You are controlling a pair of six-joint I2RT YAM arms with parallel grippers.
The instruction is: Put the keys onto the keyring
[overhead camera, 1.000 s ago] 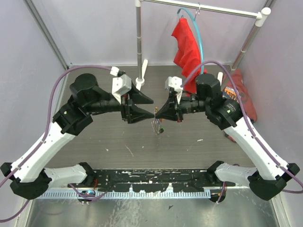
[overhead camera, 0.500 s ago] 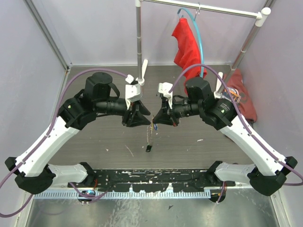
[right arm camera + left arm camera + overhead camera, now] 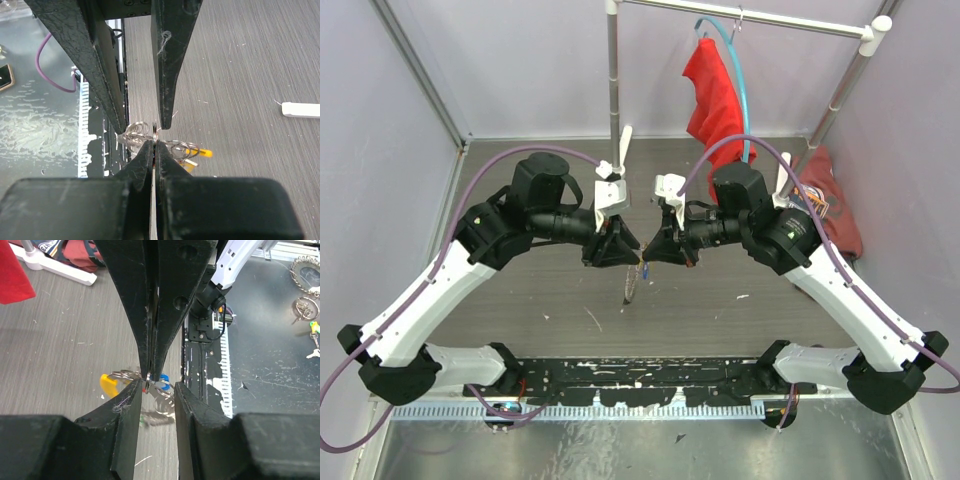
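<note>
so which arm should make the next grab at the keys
Left. The left gripper hangs open right at the keys, while the right gripper is shut on the keyring and probably has to steady it.

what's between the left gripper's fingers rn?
The right gripper's shut tips, pinching a metal ring of the key bunch; both wrist views show it.

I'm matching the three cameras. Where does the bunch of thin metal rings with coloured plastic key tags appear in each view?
Top external: key bunch hangs at centre.
Left wrist: key bunch low, left of centre.
Right wrist: key bunch just below centre.
Shared landmark: shut right gripper pinching a ring, in every view.
</note>
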